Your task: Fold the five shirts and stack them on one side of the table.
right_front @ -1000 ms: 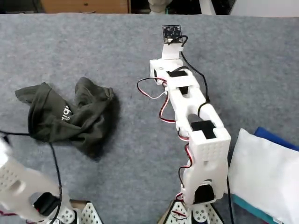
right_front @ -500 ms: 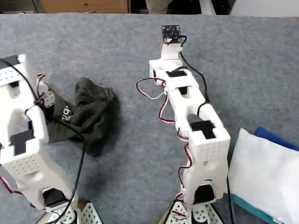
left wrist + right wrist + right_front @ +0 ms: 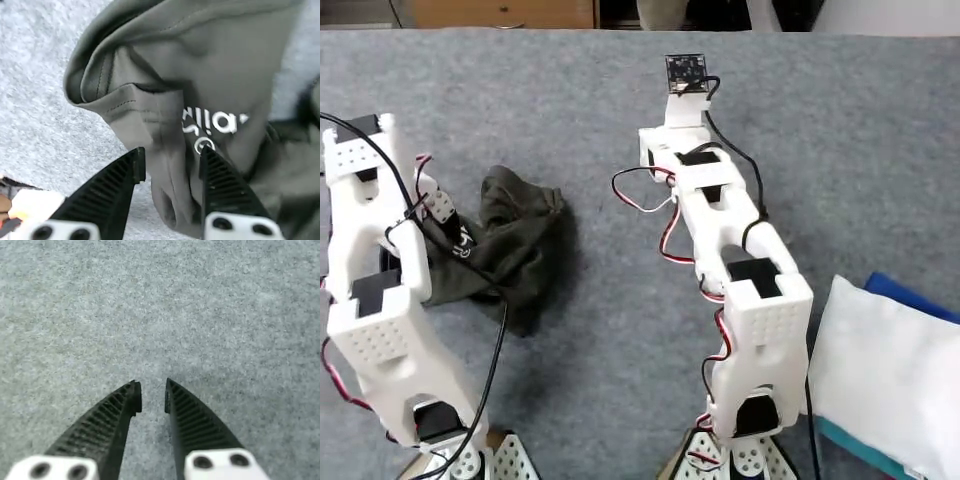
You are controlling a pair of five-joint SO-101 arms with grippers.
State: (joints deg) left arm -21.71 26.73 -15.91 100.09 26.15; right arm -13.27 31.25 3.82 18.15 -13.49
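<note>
Grey, felt-like tabletop [image 3: 570, 90] is carrying a crumpled olive shirt [image 3: 520, 250] on its left side. Left jaws are gaping over a soft fold, gripping nothing. Right jaws are hanging barely parted, empty, above bare felt.

One crumpled olive shirt [image 3: 515, 245], one folded pile [image 3: 890, 385], two white arms [image 3: 380, 310] [image 3: 735, 260].

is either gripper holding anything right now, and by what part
Nothing is held. The left gripper is open over a fold of the dark shirt, not shut on it. The right gripper is empty above the table.
</note>
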